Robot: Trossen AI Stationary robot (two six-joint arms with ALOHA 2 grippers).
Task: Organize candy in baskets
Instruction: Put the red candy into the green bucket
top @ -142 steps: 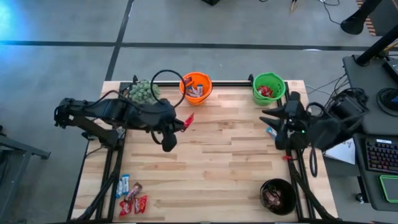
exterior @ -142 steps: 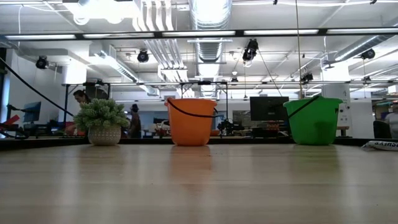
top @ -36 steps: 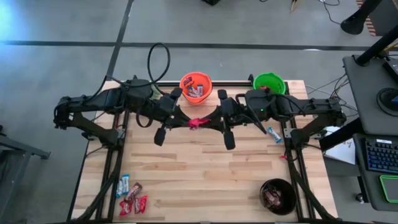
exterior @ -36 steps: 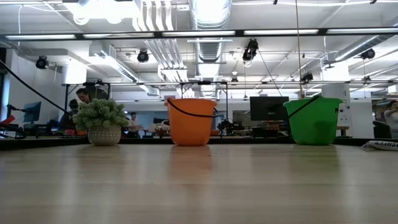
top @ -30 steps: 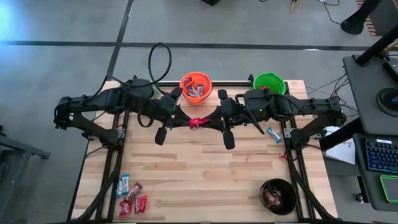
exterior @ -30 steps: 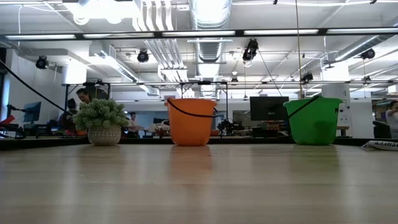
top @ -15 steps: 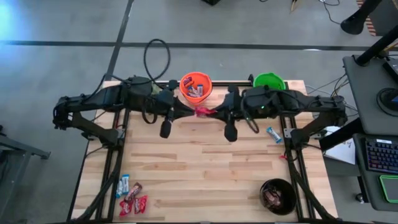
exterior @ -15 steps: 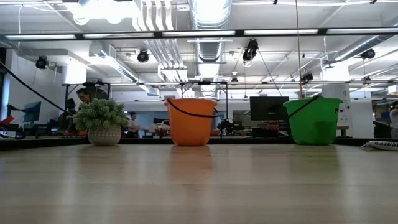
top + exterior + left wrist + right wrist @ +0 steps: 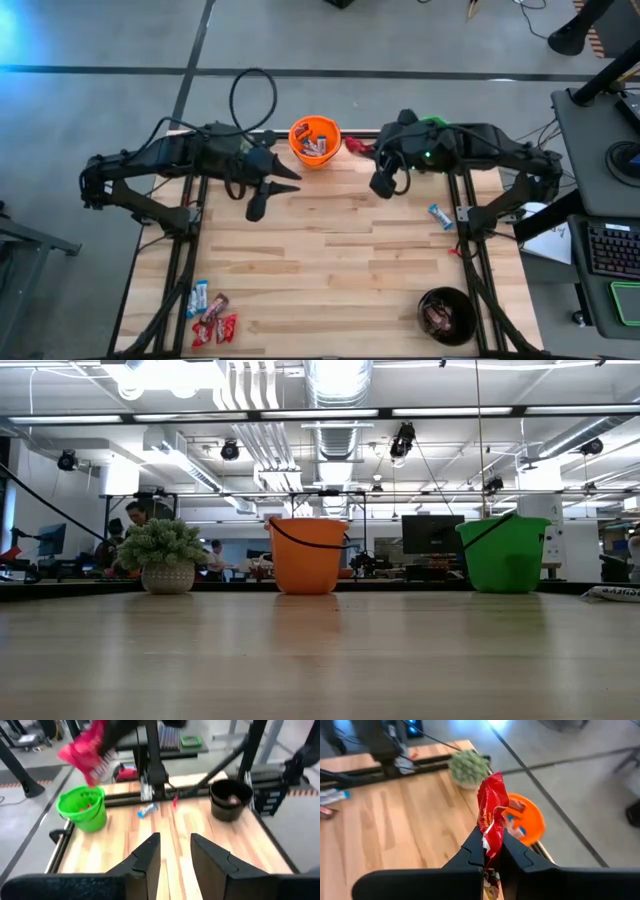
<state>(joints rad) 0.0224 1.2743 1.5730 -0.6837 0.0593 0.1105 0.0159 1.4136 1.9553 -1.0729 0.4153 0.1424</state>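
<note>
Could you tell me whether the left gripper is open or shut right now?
Open: in its wrist view the left gripper shows a clear gap between its two dark fingers, with only the wooden table between them.

Three baskets stand on the tabletop [image 9: 330, 250]: an orange basket [image 9: 315, 141] at the far edge, a green basket [image 9: 503, 554] far right, mostly hidden from above, and a black basket [image 9: 446, 315] near right. There are two arms, each with one tool: the left tool [image 9: 290, 172] and the right tool [image 9: 365, 149], which carries one red candy bar [image 9: 491, 815]. A single blue-and-white candy bar [image 9: 439, 215] lies on the right side. The near-left heap [image 9: 212, 315] holds perhaps five or six bars; they overlap too much for a sure count. One potted plant [image 9: 165, 555] sits far left.
</note>
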